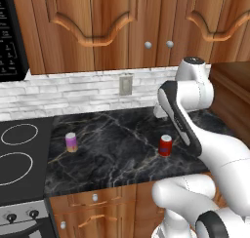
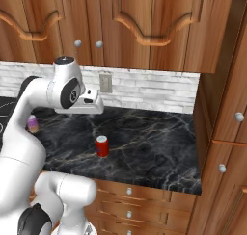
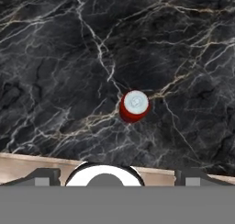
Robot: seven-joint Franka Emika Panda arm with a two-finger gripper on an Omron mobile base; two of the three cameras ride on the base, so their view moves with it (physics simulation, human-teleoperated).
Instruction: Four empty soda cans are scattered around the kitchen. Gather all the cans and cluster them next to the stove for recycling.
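A red soda can (image 1: pixel 165 145) stands upright on the black marbled counter (image 1: pixel 117 154), right of the middle; it also shows as the red can (image 2: pixel 102 146) and from above as the red can (image 3: pixel 134 105). A pink-purple can (image 1: pixel 71 142) stands near the counter's left end, beside the stove (image 1: pixel 19 154), and shows partly behind my arm as the pink-purple can (image 2: pixel 33 124). My gripper (image 3: pixel 118 178) hangs well above the red can, looking down on it. It is open, its fingertips (image 3: pixel 43 177) wide apart with nothing between them.
A black microwave (image 1: pixel 10 37) hangs over the stove. A wall outlet (image 1: pixel 126 84) sits on the white brick backsplash. Wood cabinets run overhead, and a tall cabinet (image 2: pixel 226 113) closes the counter's right end. Drawers (image 2: pixel 130 193) lie under the front edge.
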